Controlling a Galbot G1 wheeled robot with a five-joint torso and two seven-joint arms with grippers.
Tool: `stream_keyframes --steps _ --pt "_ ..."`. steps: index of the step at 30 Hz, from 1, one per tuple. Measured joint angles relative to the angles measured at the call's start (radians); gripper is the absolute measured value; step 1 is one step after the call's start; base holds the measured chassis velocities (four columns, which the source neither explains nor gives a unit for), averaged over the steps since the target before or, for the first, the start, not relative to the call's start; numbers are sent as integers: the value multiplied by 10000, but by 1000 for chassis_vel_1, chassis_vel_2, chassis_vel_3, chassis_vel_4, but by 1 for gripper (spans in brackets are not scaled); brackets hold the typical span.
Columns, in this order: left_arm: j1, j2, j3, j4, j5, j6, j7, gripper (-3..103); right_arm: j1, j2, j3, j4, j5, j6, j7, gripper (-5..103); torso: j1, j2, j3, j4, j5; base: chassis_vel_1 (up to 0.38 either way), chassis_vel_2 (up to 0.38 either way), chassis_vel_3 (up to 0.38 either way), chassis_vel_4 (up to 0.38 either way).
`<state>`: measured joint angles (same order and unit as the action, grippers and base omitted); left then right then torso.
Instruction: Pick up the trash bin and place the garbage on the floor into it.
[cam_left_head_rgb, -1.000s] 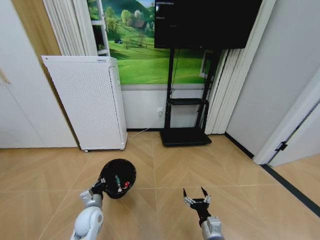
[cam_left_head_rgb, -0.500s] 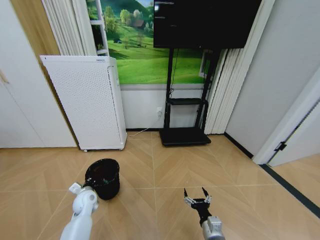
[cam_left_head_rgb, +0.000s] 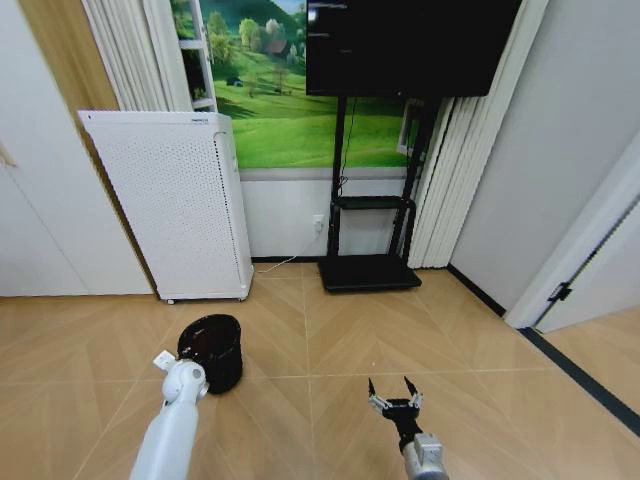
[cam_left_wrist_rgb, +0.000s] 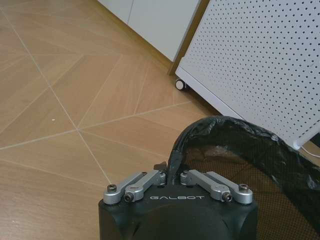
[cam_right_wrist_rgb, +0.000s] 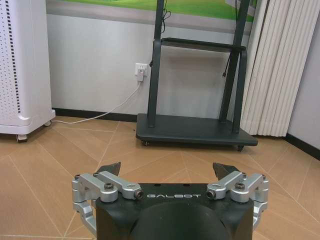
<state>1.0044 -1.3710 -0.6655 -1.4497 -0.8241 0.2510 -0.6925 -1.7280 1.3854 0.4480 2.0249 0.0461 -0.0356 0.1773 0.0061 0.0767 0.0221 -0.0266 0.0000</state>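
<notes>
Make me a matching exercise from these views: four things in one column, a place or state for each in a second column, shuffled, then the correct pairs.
Things
1. trash bin
2. left tool
3. right tool
4. white perforated appliance

Places or states
A. open, holding nothing, above bare floor
B. upright on the floor, near the appliance
C. against the wall, left of the TV stand
D. shut on the bin's lined rim

Pairs: 1-B, 2-D, 3-A, 4-C

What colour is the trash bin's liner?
Black, draped over the rim of the trash bin, clearest in the left wrist view, where the left gripper pinches it.
</notes>
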Motion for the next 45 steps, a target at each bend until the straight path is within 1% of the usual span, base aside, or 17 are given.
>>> stream_keyframes --steps 1,5,7,9,16,17,19,20,22,23,25,26,28,29,32,38,45 --pt "-1 9 -1 54 139 -32 8 14 44 6 0 -43 -13 0 -2 100 -1 1 -2 -1 4 0 0 0 0" --pt "-18 27 -9 133 372 -99 103 24 74 -21 11 -149 -45 42 -108 100 0 1 -1 2 0 0 0 0 0" --pt "-38 58 -14 133 438 -118 168 35 73 -37 16 -238 -65 105 -167 100 0 1 -2 0 1 0 0 0 0" --pt "-44 70 -15 131 455 -123 192 35 74 -34 17 -266 -67 115 -179 100 0 0 -1 -1 0 0 0 0 0" --pt "58 155 31 -203 861 -99 537 68 242 -35 17 -343 5 136 -224 100 0 0 -1 -1 0 0 0 0 0" --pt "58 155 31 -203 861 -99 537 68 242 -35 17 -343 5 136 -224 100 0 0 -1 -1 0 0 0 0 0" --pt "595 245 114 -1097 1678 183 1304 79 329 -34 47 -343 122 113 -274 100 0 1 -1 -4 2 0 0 0 0" --pt "595 245 114 -1097 1678 183 1304 79 329 -34 47 -343 122 113 -274 100 0 1 -1 -4 2 0 0 0 0" --pt "1193 327 174 -1896 2490 296 2281 89 346 -40 89 -331 285 69 -285 100 0 1 0 0 0 0 0 0 0" --pt "1193 327 174 -1896 2490 296 2281 89 346 -40 89 -331 285 69 -285 100 0 1 0 0 0 0 0 0 0" --pt "2027 426 205 -2896 3404 277 3727 98 381 -40 147 -286 547 -53 -264 100 0 1 -1 1 2 0 0 0 0" --pt "2027 426 205 -2896 3404 277 3727 98 381 -40 147 -286 547 -53 -264 100 0 1 -1 1 2 0 0 0 0" --pt "3023 474 271 -3927 3915 196 5361 100 496 -20 209 -279 796 -136 -180 100 0 1 -2 1 1 0 0 0 0" --pt "3023 474 271 -3927 3915 196 5361 100 496 -20 209 -279 796 -136 -180 100 0 1 -2 1 1 0 0 0 0" --pt "4094 526 323 -4827 4581 54 7161 100 808 70 370 -430 1166 -197 -50 100 0 2 -1 0 1 0 0 0 0" --pt "4801 747 403 -5465 4944 -15 8074 100 1458 88 639 -695 1759 -259 -91 100 -1 1 -1 -1 1 0 0 0 0" --pt "4919 1025 372 -5920 4718 300 8125 100 2769 49 973 -841 2124 -775 -1184 100 0 1 0 -1 1 0 0 0 0"
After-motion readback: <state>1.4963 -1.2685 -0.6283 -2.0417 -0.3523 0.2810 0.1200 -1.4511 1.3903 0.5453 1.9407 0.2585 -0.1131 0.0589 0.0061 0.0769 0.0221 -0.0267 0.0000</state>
